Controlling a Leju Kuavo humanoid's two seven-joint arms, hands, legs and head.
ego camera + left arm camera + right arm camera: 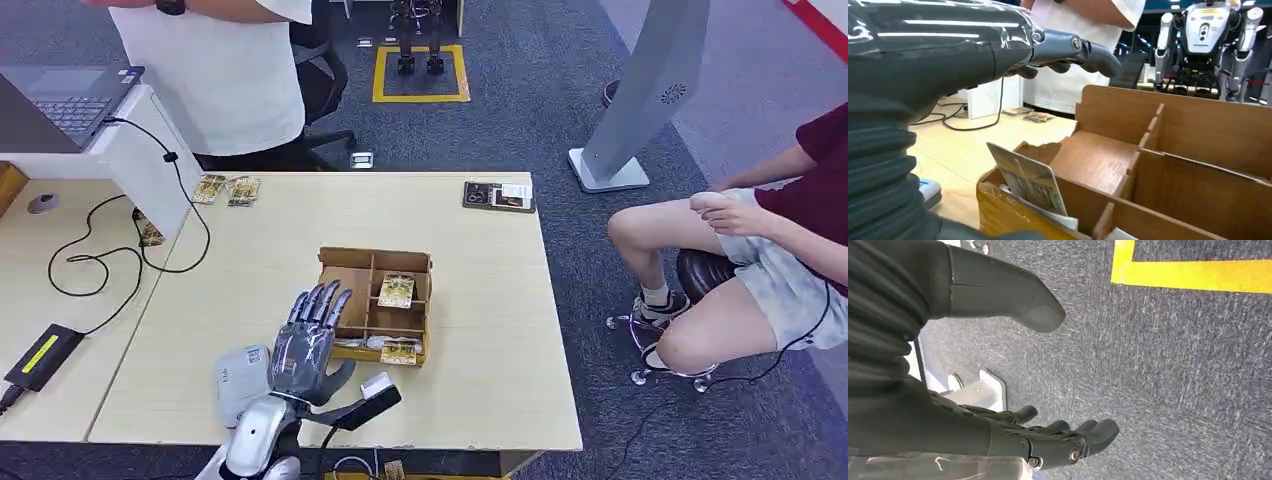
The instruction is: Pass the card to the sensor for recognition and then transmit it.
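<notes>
Cards [396, 291] in wooden tray [375, 261], left hand [312, 335] above

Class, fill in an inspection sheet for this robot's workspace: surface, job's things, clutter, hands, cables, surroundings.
Surface: pale wooden table.
Job's things: wooden divided box holding cards; white sensor at the near edge.
Clutter: card piles and a dark tray at the far edge.
Hands: left robot hand open, over the box; right robot hand empty, above the floor.
Cables: black cable on the adjoining desk.
Surroundings: standing person, seated person, laptop.
</notes>
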